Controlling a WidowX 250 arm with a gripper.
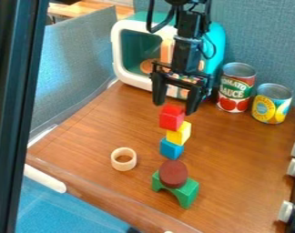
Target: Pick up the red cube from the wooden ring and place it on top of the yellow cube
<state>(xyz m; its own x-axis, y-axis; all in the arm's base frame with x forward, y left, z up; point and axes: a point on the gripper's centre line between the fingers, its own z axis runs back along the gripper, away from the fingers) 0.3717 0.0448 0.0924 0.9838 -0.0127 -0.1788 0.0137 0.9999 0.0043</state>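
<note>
The black gripper [175, 106] hangs open above the middle of the wooden table, its two fingers on either side of a red cube [172, 117]. That cube is the top of a stack: below it come a yellow cube [179, 133] and a blue cube [171, 149]. Whether the fingers touch the red cube, I cannot tell. Nearer the front, a dark red round block [173, 174] rests on a green arch block [187, 192]. A pale wooden ring [124, 159] lies to the left of these.
A teal and white toy oven [131, 55] stands behind the gripper. Two cans, one red [236, 88] and one yellow and blue [272, 103], stand at the back right. White knobs [287, 211] line the right edge. Grey partitions [81, 63] border the table.
</note>
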